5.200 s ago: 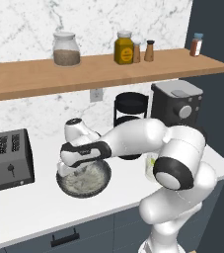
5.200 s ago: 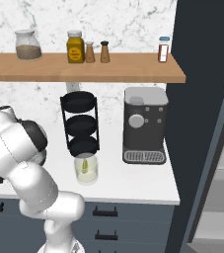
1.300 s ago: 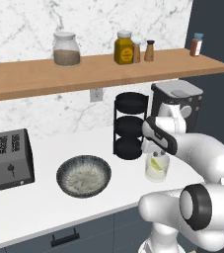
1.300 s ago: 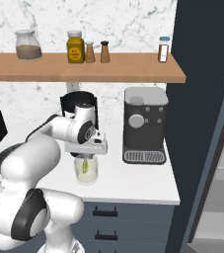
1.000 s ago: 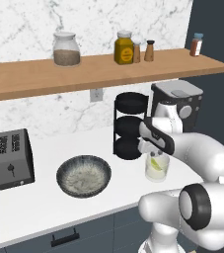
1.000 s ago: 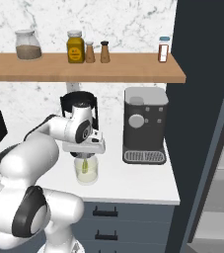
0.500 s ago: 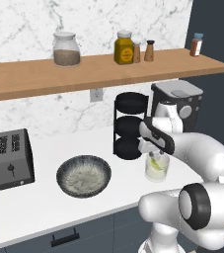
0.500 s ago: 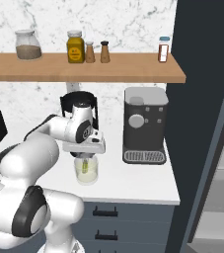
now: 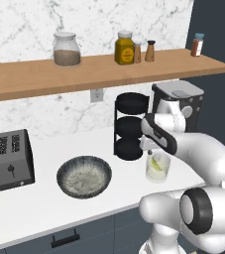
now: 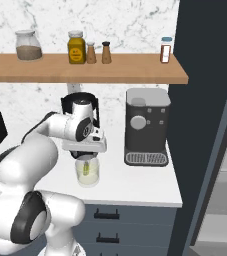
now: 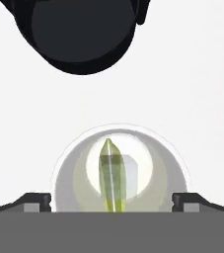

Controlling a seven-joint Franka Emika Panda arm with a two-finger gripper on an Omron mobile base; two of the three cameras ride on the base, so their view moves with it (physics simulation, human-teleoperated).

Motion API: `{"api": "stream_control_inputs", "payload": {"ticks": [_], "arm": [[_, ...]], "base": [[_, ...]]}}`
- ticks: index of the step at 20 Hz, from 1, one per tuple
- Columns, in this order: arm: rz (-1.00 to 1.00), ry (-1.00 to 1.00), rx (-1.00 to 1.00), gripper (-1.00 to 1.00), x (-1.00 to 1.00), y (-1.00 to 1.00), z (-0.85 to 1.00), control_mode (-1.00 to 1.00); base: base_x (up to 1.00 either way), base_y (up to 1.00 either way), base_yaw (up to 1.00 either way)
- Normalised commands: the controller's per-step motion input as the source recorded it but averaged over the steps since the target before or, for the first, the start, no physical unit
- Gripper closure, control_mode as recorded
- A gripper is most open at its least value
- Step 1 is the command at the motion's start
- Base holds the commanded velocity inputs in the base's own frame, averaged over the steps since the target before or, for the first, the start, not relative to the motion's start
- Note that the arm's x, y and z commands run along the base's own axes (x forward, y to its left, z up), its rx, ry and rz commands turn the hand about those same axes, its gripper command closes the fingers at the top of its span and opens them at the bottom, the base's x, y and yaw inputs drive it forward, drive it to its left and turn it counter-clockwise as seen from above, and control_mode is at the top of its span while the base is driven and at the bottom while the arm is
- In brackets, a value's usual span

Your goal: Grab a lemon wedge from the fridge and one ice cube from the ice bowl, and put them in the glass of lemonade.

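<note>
Since a second ago the arm has hardly shifted, hovering lower-right over the bench. Directly beneath the wide-open, empty pincer stands the glass of lemonade, lemon wedge upright inside beside a pale ice cube.

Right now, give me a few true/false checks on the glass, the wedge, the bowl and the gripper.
1. The lemon wedge is inside the glass of lemonade. True.
2. The gripper is shut on the wedge. False: its fingertips stand wide apart, either side of the glass.
3. The ice bowl sits on the wooden shelf. False: it is on the white counter, between toaster and glass.
4. The gripper hangs directly above the glass. True.
5. The glass lies tipped over. False: it stands upright.
</note>
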Motion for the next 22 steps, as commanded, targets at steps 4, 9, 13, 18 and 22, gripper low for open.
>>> {"api": "stream_control_inputs", "payload": {"ticks": [4, 9, 13, 18, 22], "arm": [[0.0, -0.05, 0.0, -1.0, -0.58, 0.07, 0.82, -1.0], [0.0, -0.03, 0.0, -1.0, -0.94, 0.0, 0.43, -1.0], [0.0, -0.01, 0.0, -1.0, -0.82, 0.07, 0.26, -1.0], [0.0, 0.0, 0.0, -1.0, -0.46, 0.16, 0.01, -1.0], [0.01, 0.0, 0.0, -1.0, -0.04, 0.36, 0.1, -1.0]], "base": [[0.0, 0.0, 0.0], [0.0, 0.0, 0.0], [0.0, 0.0, 0.0], [0.0, 0.0, 0.0], [0.0, 0.0, 0.0]]}}
